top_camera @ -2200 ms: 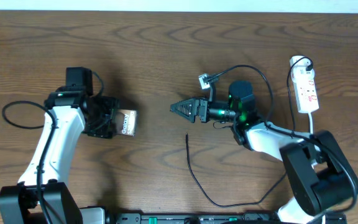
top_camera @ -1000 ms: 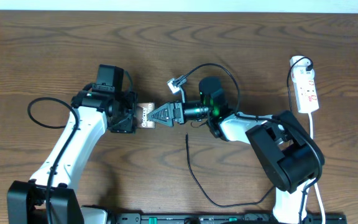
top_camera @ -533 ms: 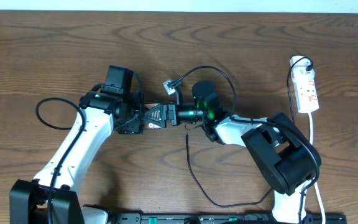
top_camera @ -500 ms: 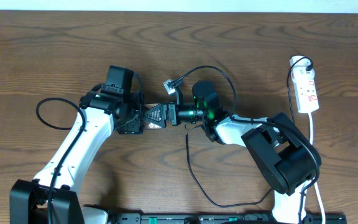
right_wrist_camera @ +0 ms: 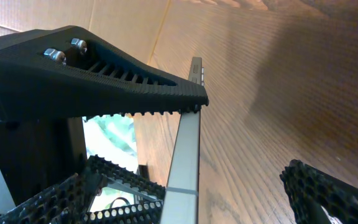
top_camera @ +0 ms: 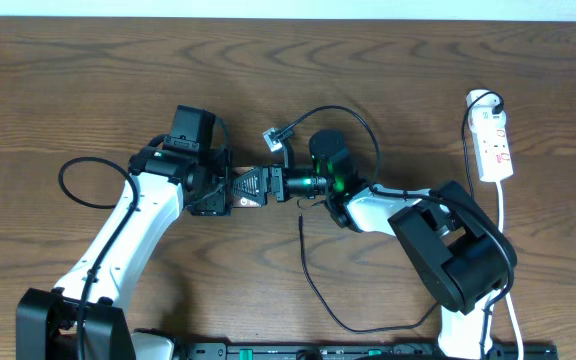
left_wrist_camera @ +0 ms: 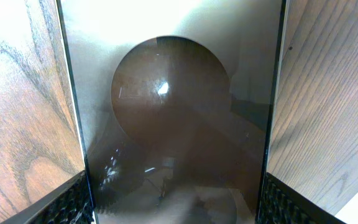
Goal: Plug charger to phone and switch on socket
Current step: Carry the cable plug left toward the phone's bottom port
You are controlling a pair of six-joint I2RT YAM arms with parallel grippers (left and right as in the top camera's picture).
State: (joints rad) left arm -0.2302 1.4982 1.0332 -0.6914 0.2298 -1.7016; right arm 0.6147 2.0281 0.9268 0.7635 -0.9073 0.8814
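Observation:
The phone [left_wrist_camera: 173, 112] is a glossy dark slab and fills the left wrist view. My left gripper [left_wrist_camera: 176, 208] is shut on it, one finger at each long side. In the overhead view the phone [top_camera: 240, 199] is mostly hidden between my left gripper [top_camera: 213, 190] and my right gripper [top_camera: 253, 187] at the table's middle. In the right wrist view the phone's thin edge [right_wrist_camera: 184, 149] runs between my open right fingers [right_wrist_camera: 222, 193], clear of both. The charger cable [top_camera: 313, 285] lies loose, with its plug tip [top_camera: 301, 217] just below the grippers. The socket [top_camera: 493, 140] lies at the far right.
The socket's white cord [top_camera: 505, 205] runs down the right edge past the right arm's base. A small white camera [top_camera: 273, 135] on a black wire sits above the right wrist. A black loop of cable [top_camera: 78, 185] lies left of the left arm.
My left gripper carried the phone right to the table's middle while my right gripper moved left to meet it. Nothing has moved in the last half second.

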